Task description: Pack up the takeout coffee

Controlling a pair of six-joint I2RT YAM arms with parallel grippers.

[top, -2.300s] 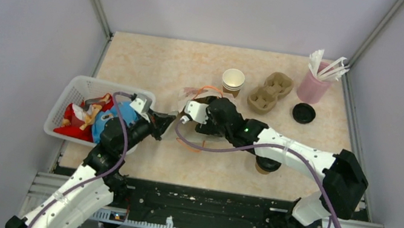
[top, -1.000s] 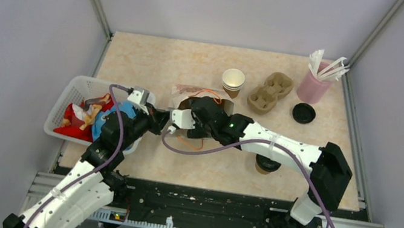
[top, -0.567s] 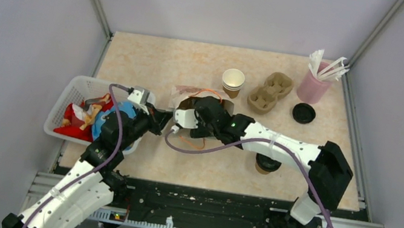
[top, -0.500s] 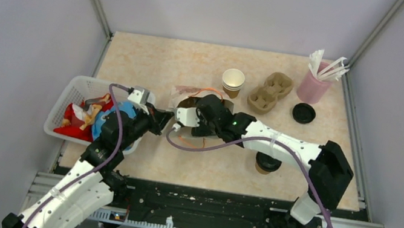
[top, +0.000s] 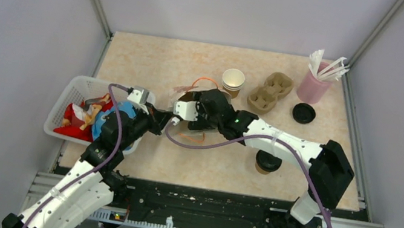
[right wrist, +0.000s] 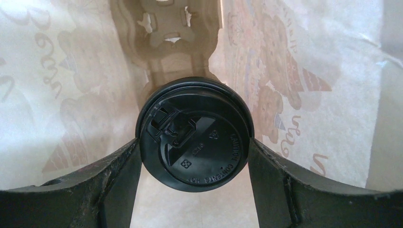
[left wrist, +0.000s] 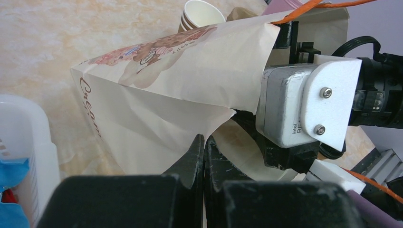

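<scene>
Takeout coffee cup [right wrist: 195, 140], topped by a round black lid with embossed lettering and a sip flap, sits inside the printed paper bag [left wrist: 157, 95], pinched at both sides by the right tool [right wrist: 194, 159]. The left tool [left wrist: 203, 147] is pressed together on the bag's edge. A second lidded cup [top: 268, 161] stands on the surface [top: 153, 60].

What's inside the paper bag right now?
The right hand holds a black-lidded cup inside the bag. The cup's body is hidden under its lid; the brown shape behind it is unclear.
</scene>
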